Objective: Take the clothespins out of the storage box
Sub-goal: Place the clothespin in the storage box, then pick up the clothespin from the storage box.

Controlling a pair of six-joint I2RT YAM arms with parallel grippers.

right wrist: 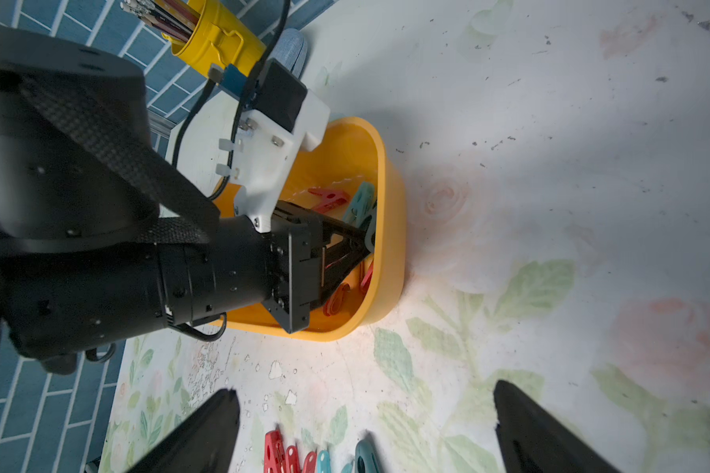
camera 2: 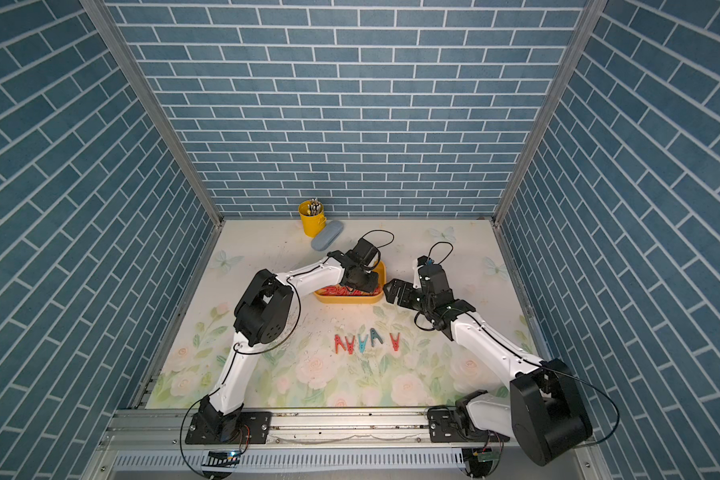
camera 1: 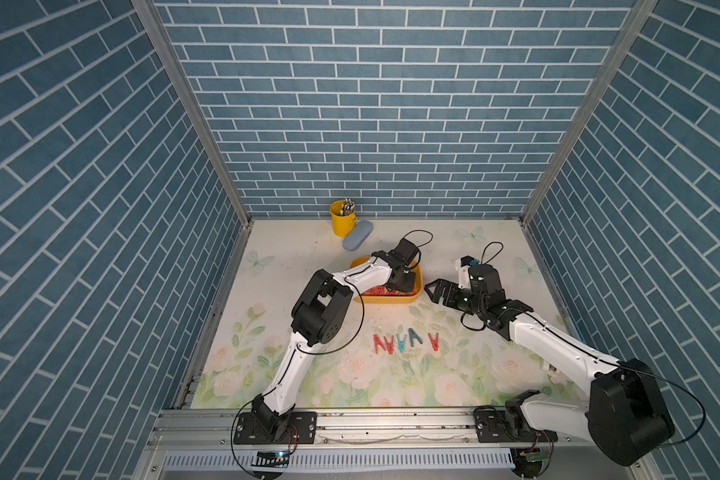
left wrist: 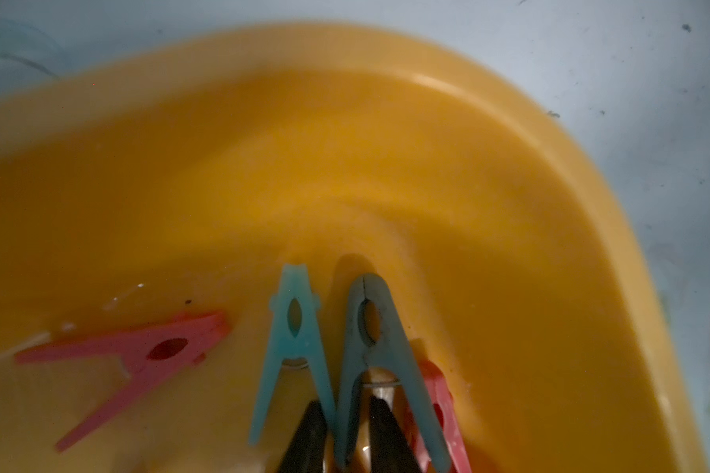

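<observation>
Floral matting covers the table. Nearest me, loose clothespins lie in a row, at 6 o'clock from the storage box. At the box's 3 o'clock the right gripper gapes wide and holds nothing. Inside the box, the left gripper has its jaws slightly apart, astride one leg of a grey-teal clothespin. The pencil cup stands farthest, at 11 o'clock.

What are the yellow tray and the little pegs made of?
The storage box looks like smooth, slightly glossy plastic: one moulded piece, rounded corners, a soft shine on its rim. The clothespins seem matte coloured plastic; a thin wire ring between the legs is probably a metal spring.
</observation>
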